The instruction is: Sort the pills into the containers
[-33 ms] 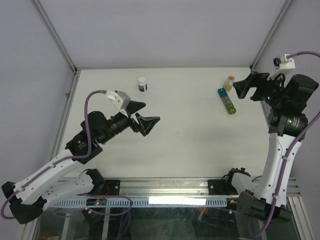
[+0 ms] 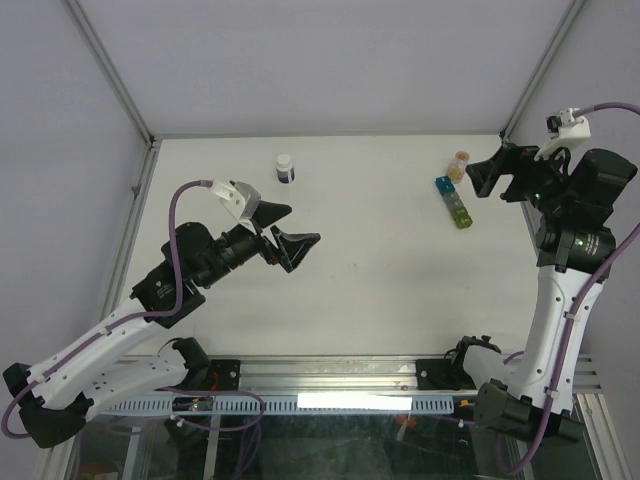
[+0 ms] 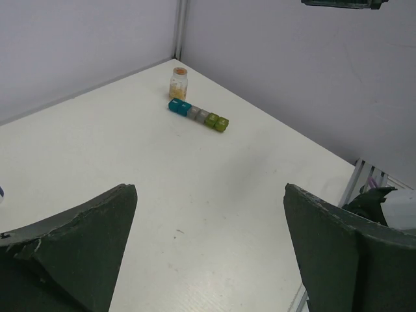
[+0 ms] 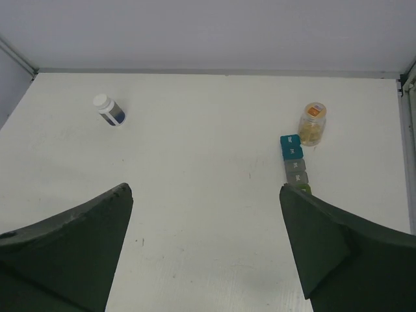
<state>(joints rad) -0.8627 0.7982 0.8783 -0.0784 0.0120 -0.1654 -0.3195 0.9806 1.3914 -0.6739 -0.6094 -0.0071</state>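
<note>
Two arms over a white bench (image 2: 380, 290), both raised off it.

- Left arm (image 2: 110, 340): stretched out over the left-centre of the bench, nothing near its tip.
- Right arm (image 2: 562, 300): stands tall at the right edge, wrist bent in over the far-right corner.
- Left gripper (image 3: 209, 190): jaws spread wide, nothing between them, only bare bench below.
- Right gripper (image 4: 205, 190): jaws also spread wide and empty. It hangs up beside the far end of the strip, not touching it.
- Containers (image 2: 452, 200): a strip of six joined cubes lying flat, far right of the bench, running from far to near, two teal farthest, then two grey, two green. Lids look up. From the right wrist, the green end is hidden behind a finger.
- Bottle (image 2: 286, 168): dark with a white cap, upright, far-centre, well apart from the strip.
- Vial (image 2: 460, 163): clear, orange-topped, upright just beside the strip's teal end.
- Pills (image 4: 312, 134): an orange-yellow heap inside the vial, single ones too small to make out. I cannot tell whether any sit in the cubes.
</note>
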